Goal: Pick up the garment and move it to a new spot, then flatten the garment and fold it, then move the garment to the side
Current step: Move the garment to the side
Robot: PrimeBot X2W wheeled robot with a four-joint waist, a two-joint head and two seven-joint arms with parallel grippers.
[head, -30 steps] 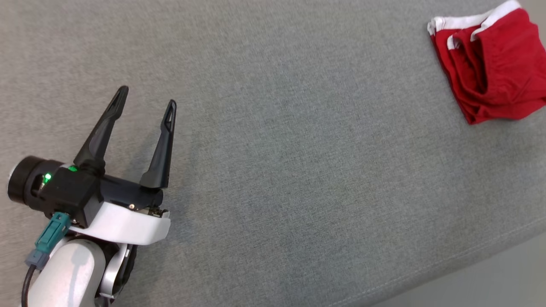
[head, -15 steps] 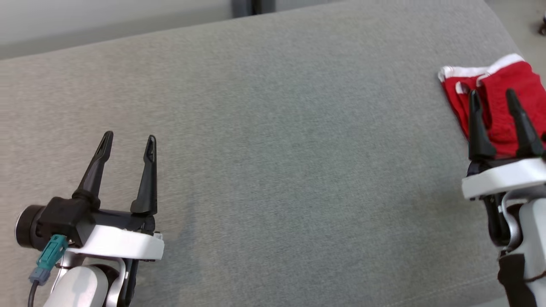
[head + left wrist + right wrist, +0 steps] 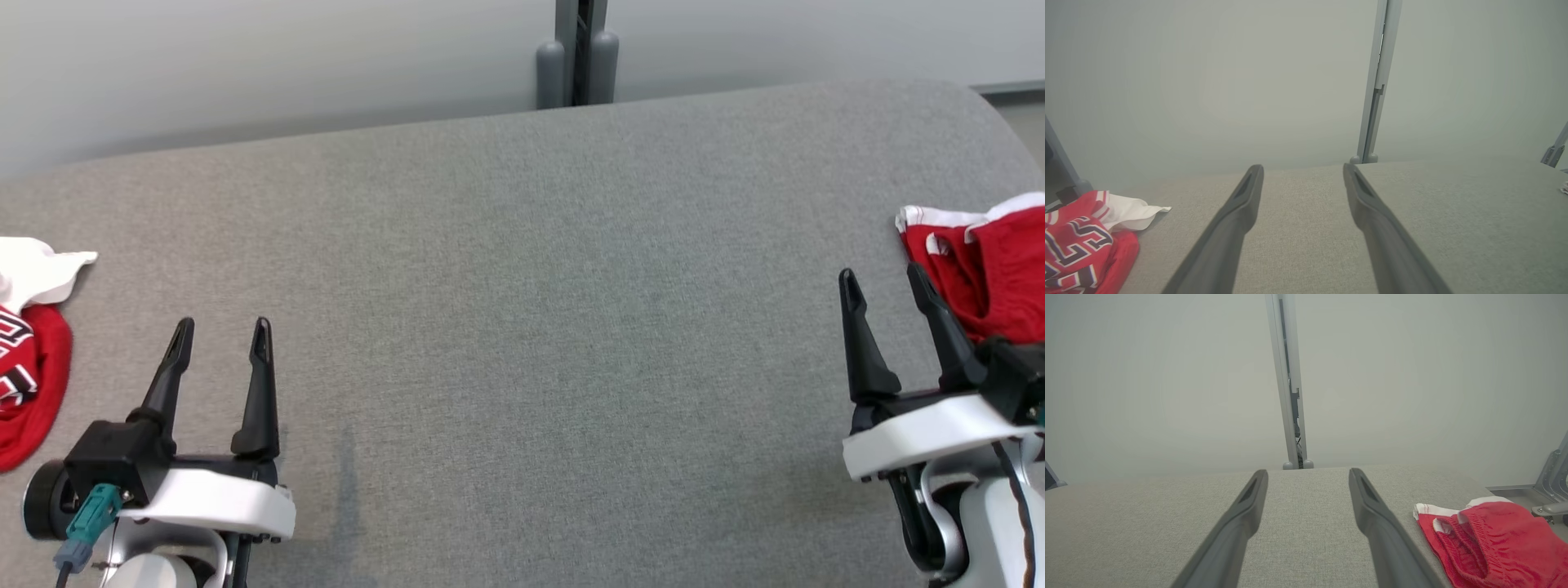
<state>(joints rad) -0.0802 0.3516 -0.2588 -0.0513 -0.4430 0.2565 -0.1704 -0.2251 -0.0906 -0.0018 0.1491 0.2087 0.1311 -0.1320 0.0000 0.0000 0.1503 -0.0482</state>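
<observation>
A folded red garment with white trim (image 3: 992, 269) lies at the right edge of the grey padded table (image 3: 531, 269); the right wrist view has it at lower right (image 3: 1498, 539). A crumpled red and white garment with lettering (image 3: 28, 359) lies at the table's left edge, also at lower left in the left wrist view (image 3: 1081, 245). My left gripper (image 3: 223, 327) stands open at lower left, right of that crumpled garment and holding nothing. My right gripper (image 3: 882, 273) stands open at lower right, just left of the folded garment and apart from it. Both wrist views show open, bare fingers (image 3: 1237, 212) (image 3: 1241, 510).
A grey post (image 3: 574, 49) stands against the pale wall behind the table's far edge. The table's right end is rounded, with floor beyond it (image 3: 1024, 114). A metal frame part (image 3: 1553, 473) shows right of the table.
The head camera has swung up and left, so the whole picture shifted: the far edge, the wall and the left garment came into view. Both grippers stay open.
</observation>
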